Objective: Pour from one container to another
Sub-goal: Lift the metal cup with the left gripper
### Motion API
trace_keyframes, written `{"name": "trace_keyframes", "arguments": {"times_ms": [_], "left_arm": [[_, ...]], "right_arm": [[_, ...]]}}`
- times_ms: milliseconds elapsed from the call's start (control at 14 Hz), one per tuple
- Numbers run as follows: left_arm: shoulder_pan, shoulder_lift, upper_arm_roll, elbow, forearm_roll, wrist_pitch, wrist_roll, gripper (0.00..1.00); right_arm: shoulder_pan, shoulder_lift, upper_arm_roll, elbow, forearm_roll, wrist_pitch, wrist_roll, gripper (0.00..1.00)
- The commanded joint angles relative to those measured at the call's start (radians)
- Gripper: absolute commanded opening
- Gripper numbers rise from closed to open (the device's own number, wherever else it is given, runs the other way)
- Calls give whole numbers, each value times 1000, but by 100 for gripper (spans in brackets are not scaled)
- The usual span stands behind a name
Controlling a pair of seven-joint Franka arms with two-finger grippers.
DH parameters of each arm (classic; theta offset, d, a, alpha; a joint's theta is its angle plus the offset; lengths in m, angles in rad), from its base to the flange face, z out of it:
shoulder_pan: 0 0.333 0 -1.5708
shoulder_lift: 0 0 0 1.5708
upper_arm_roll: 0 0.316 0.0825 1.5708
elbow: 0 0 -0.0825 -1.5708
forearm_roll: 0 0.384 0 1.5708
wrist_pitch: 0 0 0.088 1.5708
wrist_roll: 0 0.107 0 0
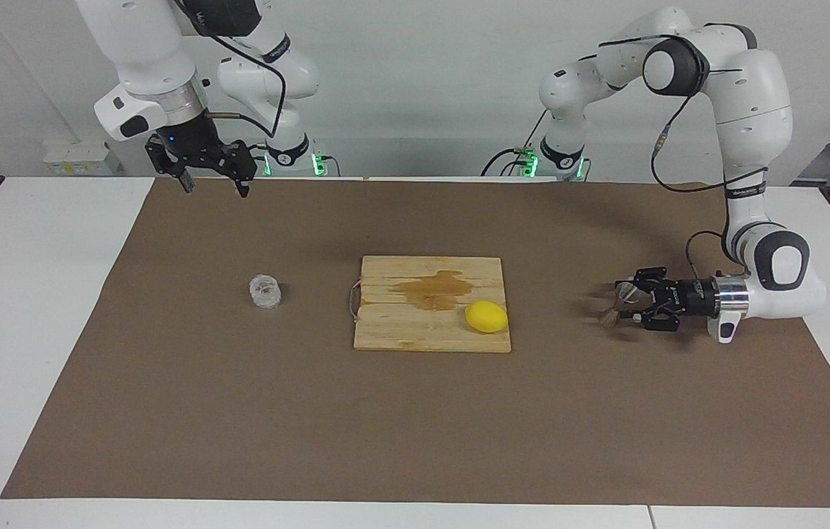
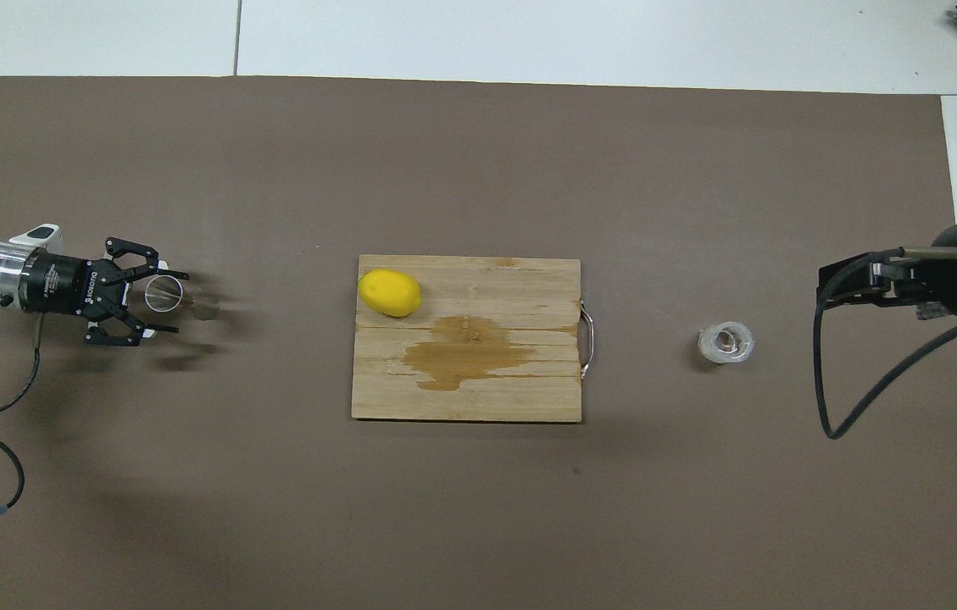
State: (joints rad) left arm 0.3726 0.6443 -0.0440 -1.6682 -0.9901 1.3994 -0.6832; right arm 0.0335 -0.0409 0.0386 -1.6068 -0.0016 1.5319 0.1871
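The left gripper lies level and low over the brown mat, at the left arm's end of the table, and the jigger stands between its jaws. Whether the jaws press on it or only bracket it cannot be told. The jigger is silvery metal, two cones joined at a narrow waist, and stands with one open mouth up.

At the middle of the mat lies the board, a rectangle of pale wooden strips. A darker wet-looking stain spreads across its centre, and a thin metal handle sits on its edge toward the right arm's end. The lemon, smooth and bright yellow, rests on the board at the corner farther from the robots, toward the left arm's end.

The cup stands on the mat between the board and the right arm's end, well apart from the jigger. It is squat, clear glass with faceted sides, and nothing touches it.

The right gripper waits raised over the right arm's end of the mat. Its fingers are spread wide and point down, holding nothing.
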Motion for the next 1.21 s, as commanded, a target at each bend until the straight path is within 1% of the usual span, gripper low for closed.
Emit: {"name": "trace_keyframes", "arguments": {"times_ms": [0,214,427,783,1139], "left_arm": [[0,2,4,-12,-19,-14,17,69],[2,2,4,-12,-21,-14,17,65],[2,3,4,-12,-21,-14,17,54],[5,6,3,-12,-22,-14,19,51],[9,11,4,-12,-38,-23,17,44]], "right_arm": [[-6,-20,-3,-24,23,1,-6,100],[-6,-20,-3,-24,25,1,-6,100],[-6,-20,-3,-24,25,1,-6,100],[-6,-20,-3,-24,25,1,-6,100],[-6,-20,-3,-24,25,1,-6,100]]}}
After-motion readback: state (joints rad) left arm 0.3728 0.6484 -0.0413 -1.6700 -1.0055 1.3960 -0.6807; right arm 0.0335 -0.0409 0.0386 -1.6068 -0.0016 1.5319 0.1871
